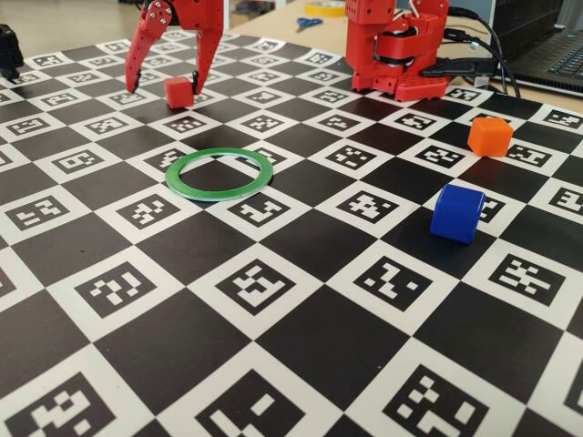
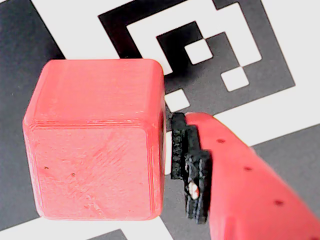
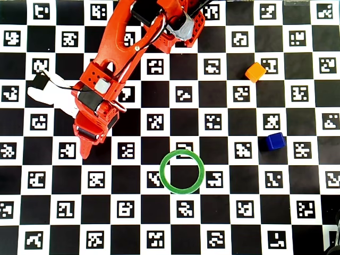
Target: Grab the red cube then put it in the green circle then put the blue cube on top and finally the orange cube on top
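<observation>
The red cube (image 1: 178, 92) rests on the board at the far left, between the fingers of my red gripper (image 1: 164, 89), which is open. In the fixed view the right finger is at the cube's side and the left finger stands clear of it. The wrist view shows the red cube (image 2: 95, 145) filling the left half, with a black finger pad (image 2: 187, 165) just beside its right face. From overhead the gripper (image 3: 95, 139) hides the cube. The green circle (image 1: 219, 194) (image 3: 162, 171) lies empty mid-board. To the right stand the blue cube (image 1: 457, 213) (image 3: 275, 141) and the orange cube (image 1: 490, 136) (image 3: 255, 71).
The arm's red base (image 1: 396, 50) stands at the back with cables running right toward a laptop (image 1: 547, 50). Scissors (image 1: 308, 22) lie behind the board. A white wrist camera mount (image 3: 50, 94) sticks out left of the arm. The checkered marker board (image 1: 301, 364) covers the table.
</observation>
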